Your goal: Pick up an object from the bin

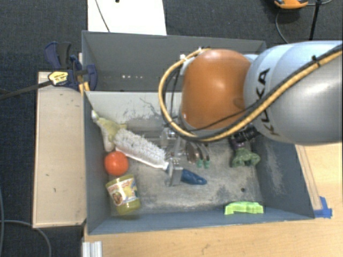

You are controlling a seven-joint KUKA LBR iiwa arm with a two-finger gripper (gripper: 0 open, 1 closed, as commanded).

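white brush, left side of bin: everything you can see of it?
The white brush has a long head of pale bristles, plastic by the look, and a handle with a dark blue grip. It lies flat on the bin floor, left of centre, slanting from upper left to lower right. Its upper end abuts a yellowish thing; an orange ball sits just below. The handle runs past the gripper; contact unclear.

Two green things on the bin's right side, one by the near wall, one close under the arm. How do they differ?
The lime piece is bright, long and flat, lying along the near wall of the bin, clear of the arm. The dark green thing is dull, lumpy and compact, sitting further back beside the arm. Both are small and green.
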